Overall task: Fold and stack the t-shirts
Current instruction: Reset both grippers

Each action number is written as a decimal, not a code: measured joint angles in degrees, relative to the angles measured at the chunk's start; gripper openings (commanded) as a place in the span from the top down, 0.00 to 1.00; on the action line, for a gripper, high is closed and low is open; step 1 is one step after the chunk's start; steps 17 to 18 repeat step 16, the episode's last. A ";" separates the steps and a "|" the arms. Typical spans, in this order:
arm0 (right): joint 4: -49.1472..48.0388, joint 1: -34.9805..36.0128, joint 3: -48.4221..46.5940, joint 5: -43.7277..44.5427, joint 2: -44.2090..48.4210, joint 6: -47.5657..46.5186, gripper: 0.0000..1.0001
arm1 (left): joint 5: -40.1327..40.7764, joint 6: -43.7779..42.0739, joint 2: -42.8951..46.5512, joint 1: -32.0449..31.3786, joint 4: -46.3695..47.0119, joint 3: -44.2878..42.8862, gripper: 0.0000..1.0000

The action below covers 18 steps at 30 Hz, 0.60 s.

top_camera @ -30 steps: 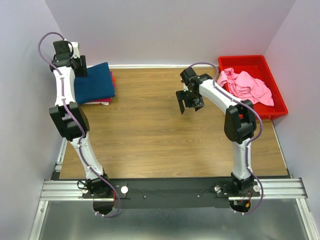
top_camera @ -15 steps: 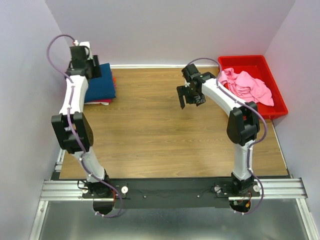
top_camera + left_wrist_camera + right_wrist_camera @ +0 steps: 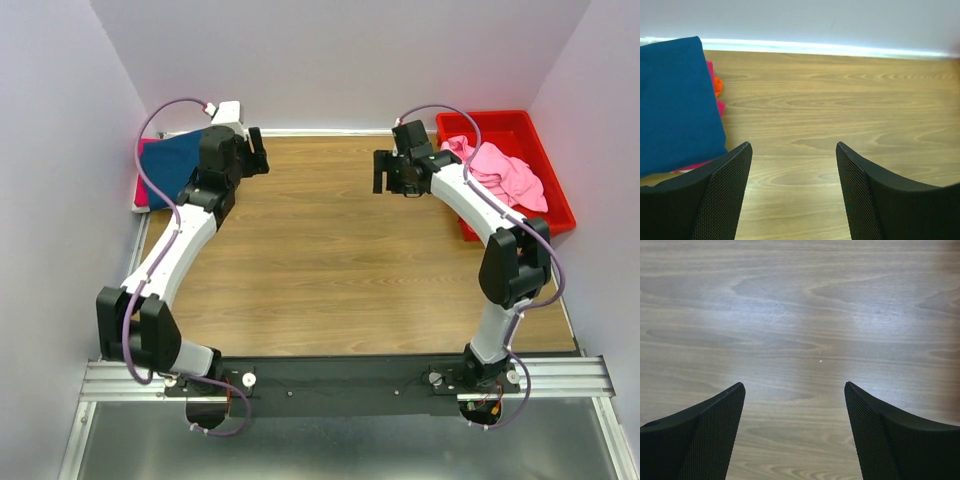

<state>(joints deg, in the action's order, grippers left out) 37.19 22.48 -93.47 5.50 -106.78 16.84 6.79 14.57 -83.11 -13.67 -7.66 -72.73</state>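
A folded navy blue cotton t-shirt [image 3: 172,165] is seen lying flat at the far left corner of the wood-grain desk [image 3: 320,270]. It is stacked on a magenta t-shirt [image 3: 140,178], of which only a narrow edge is shown along the left and near sides. In the left wrist view a small orange patch [image 3: 717,86] is seen beside that magenta edge, at the right side of the navy shirt; what it belongs to cannot be told. A crumpled light pink t-shirt [image 3: 497,170] is held unfolded inside a red rectangular plastic bin [image 3: 515,122], which is set at the far right corner of the desk. The left gripper [image 3: 260,160] is positioned just to the right of the folded stack, near the far edge, and its black mesh-faced fingers [image 3: 725,195] are spread wide with nothing between them. The right gripper [image 3: 388,184] is held above bare wood near the far edge, just left of the bin, and its fingers [image 3: 710,435] are likewise parted wide and nothing is gripped. Neither gripper is in contact with any shirt.
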 measured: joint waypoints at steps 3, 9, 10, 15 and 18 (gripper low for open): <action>-2.78 -1.36 2.54 0.02 0.55 1.20 0.13 | 1.84 1.97 4.42 -0.92 2.89 3.63 0.25; -7.61 -3.93 5.86 0.17 1.86 3.56 0.13 | 4.52 3.93 7.34 -1.09 4.90 6.29 0.24; -8.07 -4.15 5.99 0.24 2.03 3.78 0.13 | 4.85 3.98 7.37 -1.07 5.01 6.38 0.24; -10.14 -4.46 7.50 0.94 3.98 5.18 0.13 | 6.05 3.93 7.37 -1.09 5.27 6.64 0.24; -10.56 -4.46 7.82 1.14 4.31 5.44 0.13 | 6.10 3.93 7.37 -1.09 5.35 6.64 0.24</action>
